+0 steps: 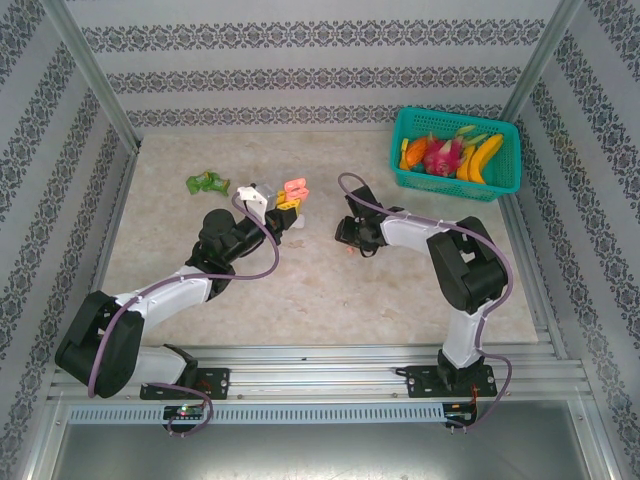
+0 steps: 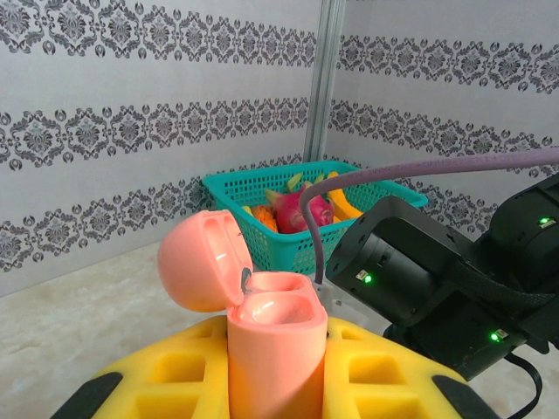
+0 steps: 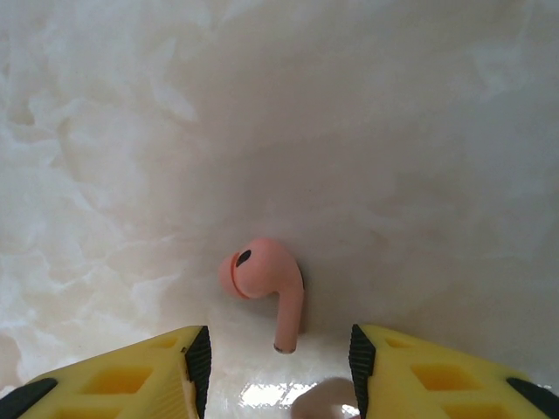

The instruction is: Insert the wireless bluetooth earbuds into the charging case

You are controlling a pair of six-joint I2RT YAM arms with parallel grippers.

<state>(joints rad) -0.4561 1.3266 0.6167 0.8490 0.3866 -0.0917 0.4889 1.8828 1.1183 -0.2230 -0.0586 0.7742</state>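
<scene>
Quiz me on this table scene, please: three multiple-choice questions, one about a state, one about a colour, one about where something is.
1. The lid of the pink rounded plastic charging case clamped in the left tool is:
A) shut
B) flipped open
C) taken off

2. The plastic mesh basket of fruit is:
A) red
B) black
C) teal

3. The small pink stemmed plastic earbud lies:
A) inside the case
B) in the basket
C) on the pale marbled tabletop, between the right tool's open fingers

Answers:
1 B: the lid leans back on its hinge, showing the case's inside.
2 C: its walls are teal-green.
3 C: it rests on the stone-look surface, touched by neither yellow finger.
</scene>
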